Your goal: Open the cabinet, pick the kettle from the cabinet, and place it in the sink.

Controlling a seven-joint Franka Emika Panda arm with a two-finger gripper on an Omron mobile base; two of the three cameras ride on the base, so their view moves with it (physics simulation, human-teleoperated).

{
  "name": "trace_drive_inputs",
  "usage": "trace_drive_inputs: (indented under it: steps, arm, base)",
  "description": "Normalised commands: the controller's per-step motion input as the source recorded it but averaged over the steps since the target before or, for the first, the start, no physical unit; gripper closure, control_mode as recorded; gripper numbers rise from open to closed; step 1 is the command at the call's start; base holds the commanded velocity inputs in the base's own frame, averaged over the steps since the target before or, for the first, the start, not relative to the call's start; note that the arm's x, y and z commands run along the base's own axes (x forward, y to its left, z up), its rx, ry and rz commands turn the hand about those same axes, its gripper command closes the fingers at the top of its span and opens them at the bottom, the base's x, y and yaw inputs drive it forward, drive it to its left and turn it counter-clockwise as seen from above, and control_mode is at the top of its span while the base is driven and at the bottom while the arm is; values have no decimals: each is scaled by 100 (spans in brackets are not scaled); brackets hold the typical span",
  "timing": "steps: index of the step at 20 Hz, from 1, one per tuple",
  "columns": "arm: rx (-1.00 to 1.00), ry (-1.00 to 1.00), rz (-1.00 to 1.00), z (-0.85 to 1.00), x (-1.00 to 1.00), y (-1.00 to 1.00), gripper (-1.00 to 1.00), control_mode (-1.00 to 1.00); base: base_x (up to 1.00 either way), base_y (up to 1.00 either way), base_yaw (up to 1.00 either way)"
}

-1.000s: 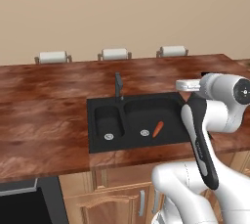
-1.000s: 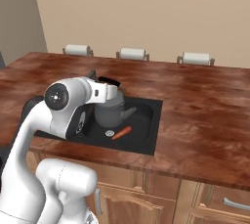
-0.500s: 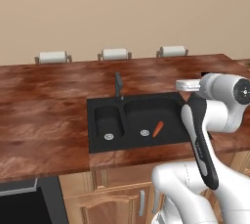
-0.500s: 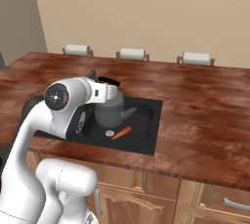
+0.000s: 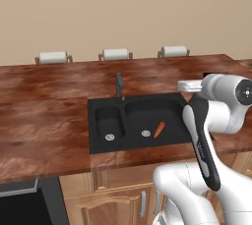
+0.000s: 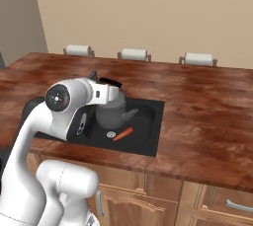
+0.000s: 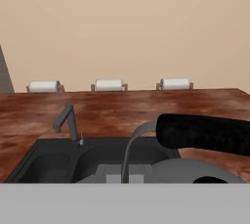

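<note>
Right base view: hand (image 6: 109, 93) grips kettle (image 6: 111, 112) above sink (image 6: 148, 129); left hides kettle

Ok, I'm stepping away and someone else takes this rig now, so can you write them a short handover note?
Pincer: shut on the kettle, gripping its black arched handle.
Kettle: hanging upright over the larger basin of the sink, by the right base view; whether its base touches the bottom cannot be told.
Also in that basin: an orange carrot near the drain. Faucet stands at the back rim.
Done: kettle gripped at the sink.
Left: lift it out, set it down, open the pincer, lift clear.
</note>
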Motion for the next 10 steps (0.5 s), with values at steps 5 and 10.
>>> trace_drive_inputs:
  steps: [5, 10]
  arm:
    - [0, 8, 12, -5, 2, -24, 100, -100]
    - [0, 9, 44, -1, 9, -29, 100, -100]
  base:
    - [0, 0, 0]
    - [0, 0, 0]
